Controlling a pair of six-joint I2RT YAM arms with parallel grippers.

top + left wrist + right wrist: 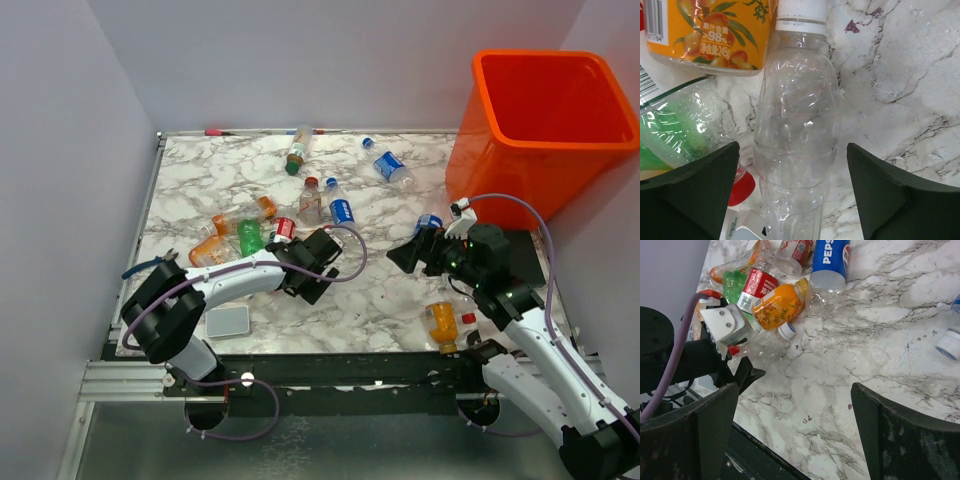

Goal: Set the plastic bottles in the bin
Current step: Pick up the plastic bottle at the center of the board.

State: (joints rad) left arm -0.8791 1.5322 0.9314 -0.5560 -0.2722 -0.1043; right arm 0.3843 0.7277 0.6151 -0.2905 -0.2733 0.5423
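Observation:
My left gripper point(792, 148) is open, its jaws on either side of a clear crushed bottle point(797, 135) with a white cap that lies on the marble. There is a gap on both sides. In the top view this gripper point(318, 262) sits at the right edge of a cluster of bottles point(240, 235). An orange-labelled bottle point(710, 30) and a green bottle point(675, 125) lie just beyond. My right gripper point(794, 390) is open and empty above bare marble point(410, 255). The orange bin point(545, 120) stands at the far right.
More bottles lie at the back point(297, 155), point(390, 166), mid-table point(340, 205), and an orange one near the front edge point(442, 322). A Pepsi bottle point(830, 260) lies ahead. A grey pad point(228, 320) and blue-handled pliers point(140, 268) lie at the front left.

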